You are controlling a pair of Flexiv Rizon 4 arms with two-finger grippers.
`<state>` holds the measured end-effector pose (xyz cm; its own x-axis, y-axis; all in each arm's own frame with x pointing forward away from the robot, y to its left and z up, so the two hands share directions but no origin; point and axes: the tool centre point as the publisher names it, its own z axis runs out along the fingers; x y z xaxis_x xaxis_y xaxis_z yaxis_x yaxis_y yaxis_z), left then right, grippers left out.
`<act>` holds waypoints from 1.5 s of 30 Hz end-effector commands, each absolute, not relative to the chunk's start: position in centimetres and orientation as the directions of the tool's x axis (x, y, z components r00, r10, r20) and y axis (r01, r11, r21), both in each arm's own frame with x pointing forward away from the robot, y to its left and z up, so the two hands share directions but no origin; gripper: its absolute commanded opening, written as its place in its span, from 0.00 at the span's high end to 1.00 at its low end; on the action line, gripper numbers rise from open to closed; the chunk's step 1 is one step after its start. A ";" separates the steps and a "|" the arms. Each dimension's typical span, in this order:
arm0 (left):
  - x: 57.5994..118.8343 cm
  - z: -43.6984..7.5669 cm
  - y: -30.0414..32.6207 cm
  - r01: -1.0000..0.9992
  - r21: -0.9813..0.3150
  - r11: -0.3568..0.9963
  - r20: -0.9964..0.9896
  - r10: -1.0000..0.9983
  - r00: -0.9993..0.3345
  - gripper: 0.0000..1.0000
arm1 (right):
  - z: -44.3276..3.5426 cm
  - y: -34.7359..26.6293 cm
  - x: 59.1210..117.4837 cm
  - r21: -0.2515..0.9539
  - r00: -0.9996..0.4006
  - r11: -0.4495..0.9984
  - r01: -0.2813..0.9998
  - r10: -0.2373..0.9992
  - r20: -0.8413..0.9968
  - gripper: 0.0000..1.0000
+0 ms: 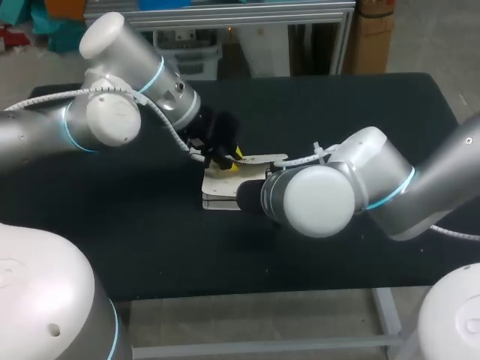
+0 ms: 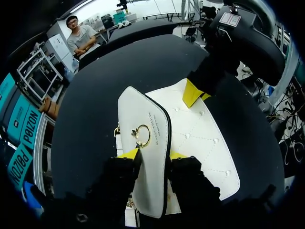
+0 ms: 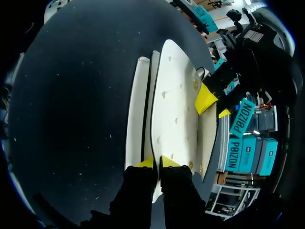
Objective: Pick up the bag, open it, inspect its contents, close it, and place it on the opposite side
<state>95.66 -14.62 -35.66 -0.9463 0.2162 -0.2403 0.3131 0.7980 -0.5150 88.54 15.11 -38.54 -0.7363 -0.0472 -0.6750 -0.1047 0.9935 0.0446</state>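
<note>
Pinching the raised flap (image 2: 143, 114) of the white bag (image 1: 225, 196) between both yellow tips, your left tool (image 2: 152, 155) was clamped on it with the gold ring clasp (image 2: 141, 135) just ahead of one fingertip. Your right tool (image 3: 157, 163) was clenched on the thin edge of the quilted panel (image 3: 174, 109), on the far side of the bag from the left one. You could see the bag resting near the middle of the black desk (image 1: 112, 225), with your two arms coming in over it from opposite sides.
</note>
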 end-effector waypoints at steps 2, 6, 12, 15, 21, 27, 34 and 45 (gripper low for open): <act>94.6 -34.2 -13.4 0.323 -0.530 0.785 -0.323 0.165 -0.932 0.00 | -39.1 15.4 88.5 0.046 -0.533 0.992 -0.114 -0.022 -0.846 1.00; 94.7 -33.1 -13.3 0.332 -0.524 0.784 -0.366 0.145 -0.919 0.00 | -39.0 15.4 88.4 0.044 -0.533 0.992 -0.118 -0.026 -0.846 1.00; 95.7 -32.4 -13.5 0.312 -0.510 0.801 -0.401 0.100 -0.911 0.14 | -38.9 15.4 88.4 0.041 -0.534 0.992 -0.122 -0.031 -0.845 1.00; 96.3 -32.4 -13.6 0.296 -0.504 0.811 -0.405 0.081 -0.911 0.17 | -38.9 15.4 88.4 0.040 -0.535 0.991 -0.125 -0.033 -0.844 1.00; 97.4 -32.9 -13.8 0.268 -0.473 0.839 -0.410 0.059 -0.910 0.40 | -38.9 15.5 88.4 0.041 -0.536 0.991 -0.128 -0.034 -0.844 1.00; 97.7 -33.2 -13.1 0.251 -0.469 0.847 -0.414 0.040 -0.909 1.00 | -38.9 15.6 88.6 0.042 -0.538 0.990 -0.132 -0.036 -0.842 1.00; 97.1 -33.1 -12.6 0.267 -0.475 0.838 -0.420 0.051 -0.906 1.00 | -38.9 15.6 88.7 0.036 -0.541 0.991 -0.129 -0.040 -0.840 1.00; 94.7 -34.3 -13.1 0.313 -0.465 0.828 -0.395 0.122 -0.910 1.00 | -39.0 15.6 88.8 0.046 -0.554 0.994 -0.100 -0.017 -0.832 1.00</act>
